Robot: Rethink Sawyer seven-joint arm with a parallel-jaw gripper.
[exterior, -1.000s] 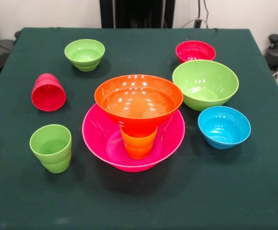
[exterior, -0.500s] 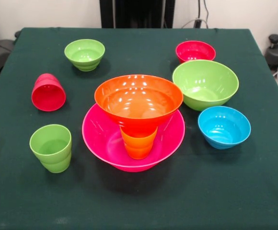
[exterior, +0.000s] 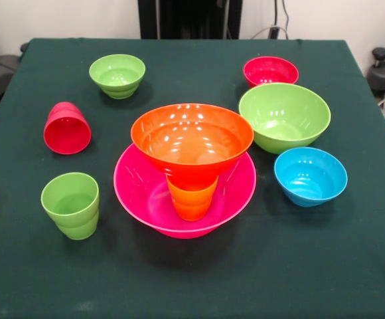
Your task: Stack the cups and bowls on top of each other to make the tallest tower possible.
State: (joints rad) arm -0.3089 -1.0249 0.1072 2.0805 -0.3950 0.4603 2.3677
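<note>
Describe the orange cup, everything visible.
The orange cup looks like glossy plastic and stands upright inside the pink bowl, near its middle. Its stepped lower body shows; its rim and mouth are hidden by the orange bowl, which sits on top of it. Nothing else touches it.

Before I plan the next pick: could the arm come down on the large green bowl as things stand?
Probably yes. The large green bowl stands upright and open, with nothing in it or above it. The small red bowl and blue bowl sit close by. The arm is not in view, so reach is unconfirmed.
</note>
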